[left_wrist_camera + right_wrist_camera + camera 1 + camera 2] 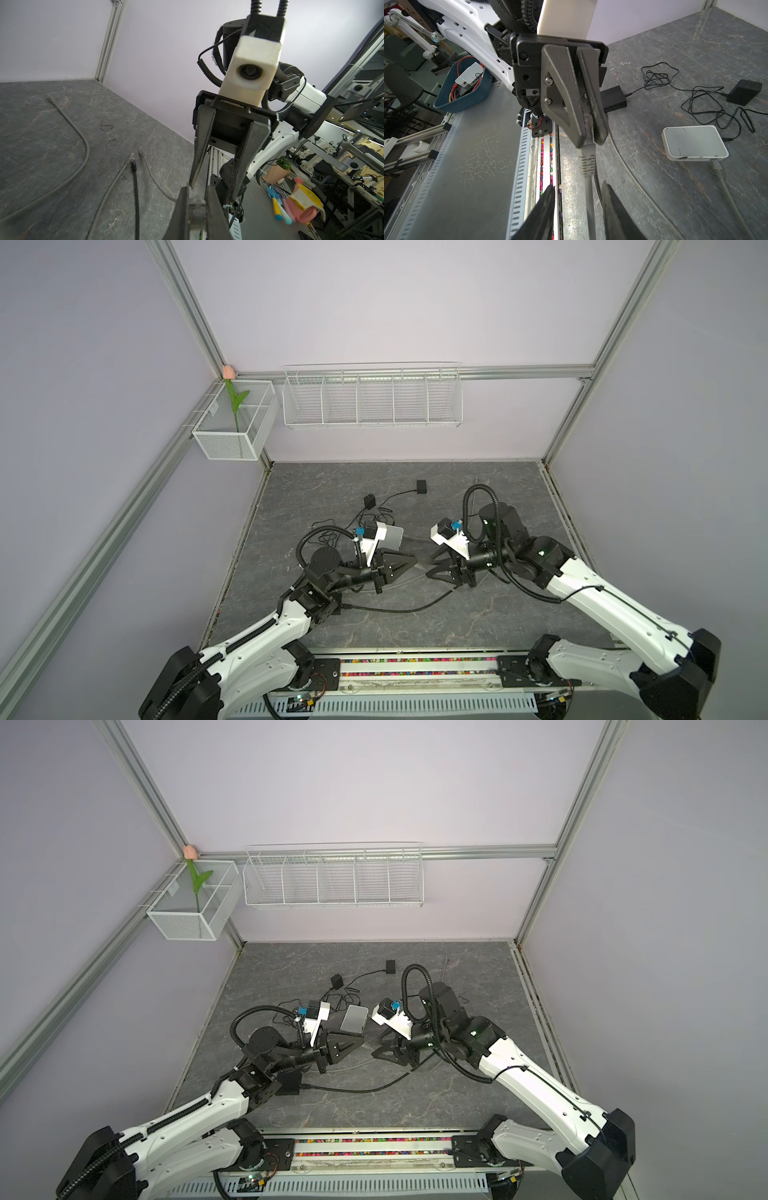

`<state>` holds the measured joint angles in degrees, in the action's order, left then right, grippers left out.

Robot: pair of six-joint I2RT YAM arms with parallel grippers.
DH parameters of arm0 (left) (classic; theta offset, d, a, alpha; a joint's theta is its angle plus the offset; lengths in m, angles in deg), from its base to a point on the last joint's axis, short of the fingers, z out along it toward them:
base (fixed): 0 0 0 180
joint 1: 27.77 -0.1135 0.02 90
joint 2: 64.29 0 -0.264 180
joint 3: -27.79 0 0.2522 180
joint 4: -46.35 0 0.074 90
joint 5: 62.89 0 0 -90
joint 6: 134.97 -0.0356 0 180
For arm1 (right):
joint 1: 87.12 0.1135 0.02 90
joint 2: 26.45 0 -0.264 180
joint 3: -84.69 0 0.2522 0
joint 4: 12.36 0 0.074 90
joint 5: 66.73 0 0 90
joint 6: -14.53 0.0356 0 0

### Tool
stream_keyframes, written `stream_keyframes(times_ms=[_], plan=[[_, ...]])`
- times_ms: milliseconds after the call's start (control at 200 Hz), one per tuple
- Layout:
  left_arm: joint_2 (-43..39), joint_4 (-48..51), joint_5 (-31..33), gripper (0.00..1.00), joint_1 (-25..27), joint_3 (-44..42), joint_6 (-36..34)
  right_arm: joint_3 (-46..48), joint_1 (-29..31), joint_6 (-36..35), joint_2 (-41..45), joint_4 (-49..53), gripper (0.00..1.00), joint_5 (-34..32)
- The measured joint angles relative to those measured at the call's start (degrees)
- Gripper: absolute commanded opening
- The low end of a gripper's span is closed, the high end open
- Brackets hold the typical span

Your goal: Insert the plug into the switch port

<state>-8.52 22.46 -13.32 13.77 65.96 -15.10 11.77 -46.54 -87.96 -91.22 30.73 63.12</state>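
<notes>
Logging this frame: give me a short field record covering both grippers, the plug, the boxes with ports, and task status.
left gripper: shut on the grey network plug with ribbed boot
right gripper: open, fingers either side of the plug's grey cable, not clamping it
white rectangular plastic box: flat on the grey stone-pattern tabletop; another grey plug already in its edge
black ribbed box with a row of ports: partly hidden behind the left gripper
status: held plug apart from both boxes, not inserted
</notes>
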Motion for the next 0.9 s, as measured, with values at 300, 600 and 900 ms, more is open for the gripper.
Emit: stream_keyframes(times_ms=[300,600,900], plan=[[0.0,0.0,0.0,0.0,0.0,0.0,0.0,-1.0,0.0,-0.5,-3.1,0.0,0.37,0.3],[0.0,0.0,0.0,0.0,0.0,0.0,0.0,-1.2,0.6,-1.2,-4.4,0.1,0.23,1.1],[0.0,0.0,0.0,0.0,0.0,0.0,0.0,-1.7,0.8,-1.7,-4.8,0.6,0.07,1.3]])
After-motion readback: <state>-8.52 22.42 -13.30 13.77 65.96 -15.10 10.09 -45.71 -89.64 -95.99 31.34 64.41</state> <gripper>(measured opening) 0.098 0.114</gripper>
